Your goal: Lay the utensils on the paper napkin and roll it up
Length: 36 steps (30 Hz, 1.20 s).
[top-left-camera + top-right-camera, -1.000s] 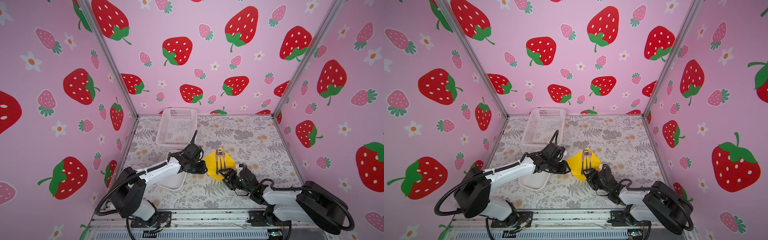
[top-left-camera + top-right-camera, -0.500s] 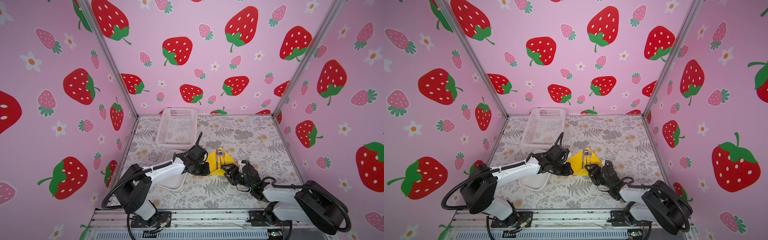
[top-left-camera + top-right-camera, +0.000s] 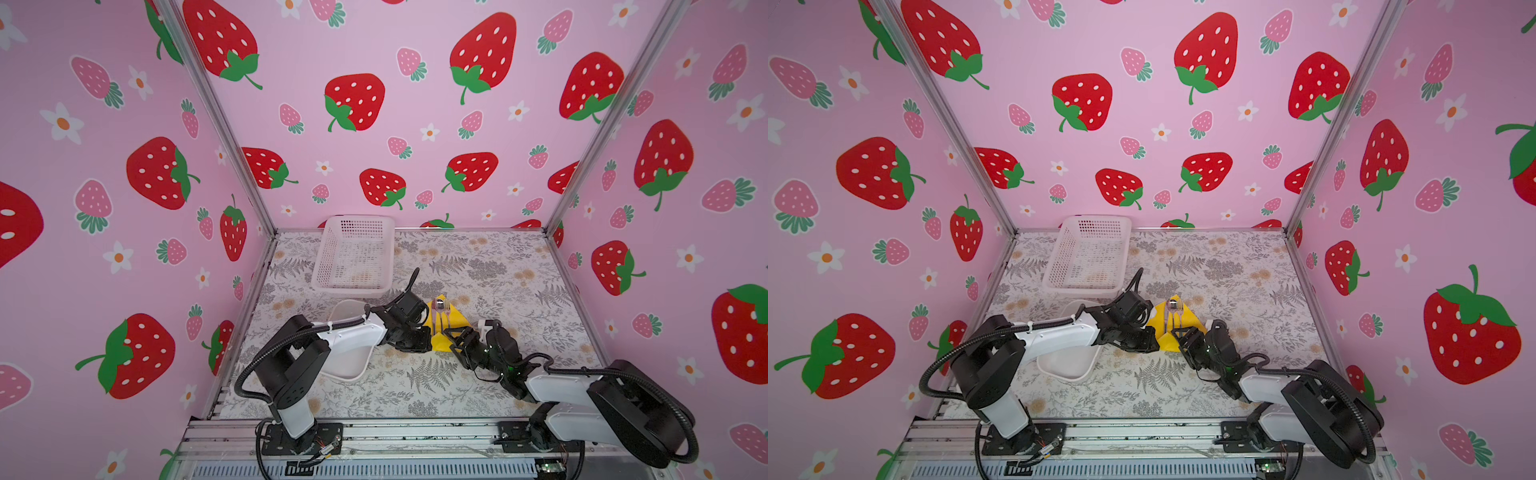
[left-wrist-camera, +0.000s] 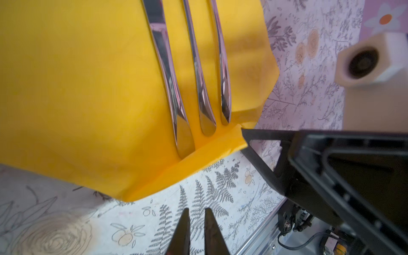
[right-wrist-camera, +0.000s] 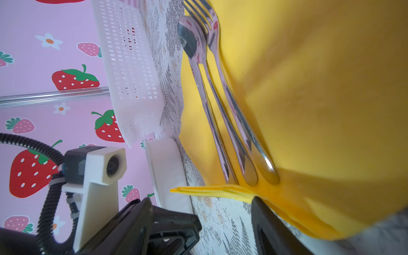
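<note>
Floral tablecloth (image 3: 478,266) covers the work surface inside a pink strawberry-print enclosure. On the left gripper (image 4: 196,229), the fingertips (image 4: 183,231) stand almost together, with only a sliver of cloth visible between them, and grip nothing. They sit just short of the near corner of the paper napkin (image 4: 88,88) without touching it. On the right gripper (image 3: 453,334), the jaws stand wide. One fingertip (image 4: 251,136) touches the end of the napkin's upturned near edge, and the second finger stands clear of the napkin. The utensils (image 4: 198,88) lie on the napkin side by side and parallel, with their handle ends butted against that upturned strip. The spoon (image 5: 191,42) and fork (image 5: 212,33) point their heads toward the napkin's far corner; the third piece's head is partly hidden behind the spoon's bowl. The white mesh basket (image 3: 353,253) stands beyond the napkin's far-left side. The white tray (image 3: 353,363) lies off the napkin's left side, under the left arm. Over the last second, the left fingers have gone from partly open to nearly closed and the left arm has advanced toward the napkin, while the right jaws keep their width. Placement appears complete and the first turn of the roll appears started. The left closure seems to have caught no paper, so reopening and a short advance onto the strip are probably required.
</note>
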Motion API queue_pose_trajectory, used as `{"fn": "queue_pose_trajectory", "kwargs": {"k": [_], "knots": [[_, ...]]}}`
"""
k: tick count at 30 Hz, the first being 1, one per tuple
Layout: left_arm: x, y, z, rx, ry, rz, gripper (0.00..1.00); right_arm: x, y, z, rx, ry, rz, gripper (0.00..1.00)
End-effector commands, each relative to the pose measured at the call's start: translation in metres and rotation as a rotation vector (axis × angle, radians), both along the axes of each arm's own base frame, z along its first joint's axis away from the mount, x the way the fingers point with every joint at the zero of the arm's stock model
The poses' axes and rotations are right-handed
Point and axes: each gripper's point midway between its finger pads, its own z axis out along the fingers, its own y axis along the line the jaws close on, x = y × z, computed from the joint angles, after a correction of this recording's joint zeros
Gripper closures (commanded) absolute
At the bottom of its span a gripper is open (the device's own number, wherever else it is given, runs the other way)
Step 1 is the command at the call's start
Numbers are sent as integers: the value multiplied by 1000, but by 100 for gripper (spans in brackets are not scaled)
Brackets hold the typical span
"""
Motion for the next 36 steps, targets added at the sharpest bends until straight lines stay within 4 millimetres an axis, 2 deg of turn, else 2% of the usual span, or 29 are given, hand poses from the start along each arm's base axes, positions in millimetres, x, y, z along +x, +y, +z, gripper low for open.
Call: {"fn": "queue_pose_trajectory", "kwargs": {"k": [1,6,9,13,17,25,26,28,30,36], "knots": [[21,-14,6,-6,-44,40,84,-1,-9,-3,-11,7,-29,28],[29,-15,-14,51,-18,65,85,-5,-20,-4,-75,-7,-37,30],[29,-15,-23,65,-2,66,85,-8,-25,-2,-134,-45,-7,40],[30,-15,-24,70,-9,62,85,-13,-27,-1,-240,-83,68,53],[31,-18,-21,59,-24,46,84,-16,-19,0,-275,-108,149,61],[30,-24,-17,23,-27,14,84,-8,12,2,-290,-119,288,72],[30,-25,-15,18,-29,9,83,-6,14,0,-296,-115,294,72],[30,-26,-12,10,-34,4,83,-4,15,-9,-321,-88,299,81],[29,-26,-7,3,-44,-1,83,-4,16,-18,-334,-55,305,84],[26,-16,8,9,-87,-3,82,-9,6,-42,-380,26,283,85]]}}
